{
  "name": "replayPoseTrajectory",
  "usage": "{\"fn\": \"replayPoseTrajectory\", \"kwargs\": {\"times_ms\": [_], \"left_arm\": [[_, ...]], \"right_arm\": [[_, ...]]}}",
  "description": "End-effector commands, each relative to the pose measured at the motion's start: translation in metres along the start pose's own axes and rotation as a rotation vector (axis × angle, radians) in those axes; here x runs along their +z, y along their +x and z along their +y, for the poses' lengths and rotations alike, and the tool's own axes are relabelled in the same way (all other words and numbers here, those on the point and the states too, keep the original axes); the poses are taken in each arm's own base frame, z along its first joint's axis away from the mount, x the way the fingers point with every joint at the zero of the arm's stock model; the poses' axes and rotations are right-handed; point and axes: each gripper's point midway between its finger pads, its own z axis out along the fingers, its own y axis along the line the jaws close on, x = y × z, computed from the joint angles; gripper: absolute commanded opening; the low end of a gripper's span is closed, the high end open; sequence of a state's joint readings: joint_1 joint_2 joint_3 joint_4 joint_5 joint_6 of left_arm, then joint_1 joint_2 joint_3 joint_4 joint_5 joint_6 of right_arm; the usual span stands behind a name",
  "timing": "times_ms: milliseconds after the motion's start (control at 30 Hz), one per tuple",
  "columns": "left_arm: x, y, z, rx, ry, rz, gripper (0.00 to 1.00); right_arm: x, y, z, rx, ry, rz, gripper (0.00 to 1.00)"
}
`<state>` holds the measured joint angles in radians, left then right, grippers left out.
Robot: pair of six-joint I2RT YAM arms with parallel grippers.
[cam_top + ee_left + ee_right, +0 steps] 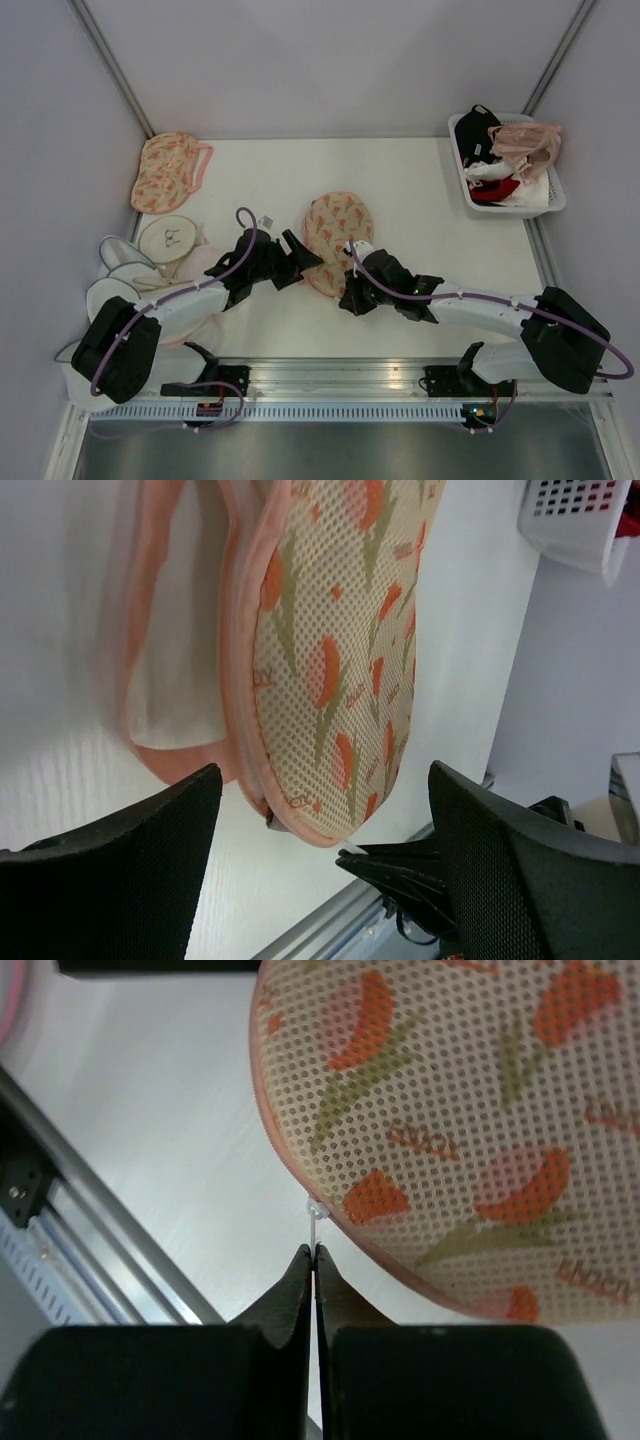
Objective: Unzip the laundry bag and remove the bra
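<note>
The laundry bag (338, 240), peach mesh with a red-green floral print and pink trim, lies at the table's middle. It also shows in the left wrist view (340, 650) and the right wrist view (460, 1120). My right gripper (352, 295) (314, 1252) is at the bag's near edge, shut on the small white zip pull (315, 1215). My left gripper (300, 258) (325, 780) is open just left of the bag's near end and touches nothing. The bra is in the white basket.
A white basket (545, 200) at the back right holds a pale pink bra (525, 140) and a black garment (478, 125). A second floral pouch (168, 170) lies back left. White round mesh bags (165, 238) lie at the left. A metal rail (340, 375) runs along the near edge.
</note>
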<state>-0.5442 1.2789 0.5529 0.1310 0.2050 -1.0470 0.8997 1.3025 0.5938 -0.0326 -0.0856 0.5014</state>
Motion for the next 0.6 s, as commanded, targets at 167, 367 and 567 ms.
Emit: {"fn": "replayPoseTrajectory", "kwargs": {"times_ms": [167, 367, 567], "left_arm": [[-0.009, 0.056, -0.009, -0.117, 0.081, 0.131, 0.87], [-0.010, 0.060, 0.003, -0.156, 0.088, 0.092, 0.73], [-0.002, 0.052, 0.002, -0.142, 0.081, 0.058, 0.13]], "right_arm": [[0.011, -0.028, 0.058, -0.086, -0.273, -0.041, 0.00], [0.012, -0.033, 0.062, -0.079, -0.287, -0.059, 0.01], [0.009, -0.033, 0.064, -0.091, -0.291, -0.057, 0.01]]}}
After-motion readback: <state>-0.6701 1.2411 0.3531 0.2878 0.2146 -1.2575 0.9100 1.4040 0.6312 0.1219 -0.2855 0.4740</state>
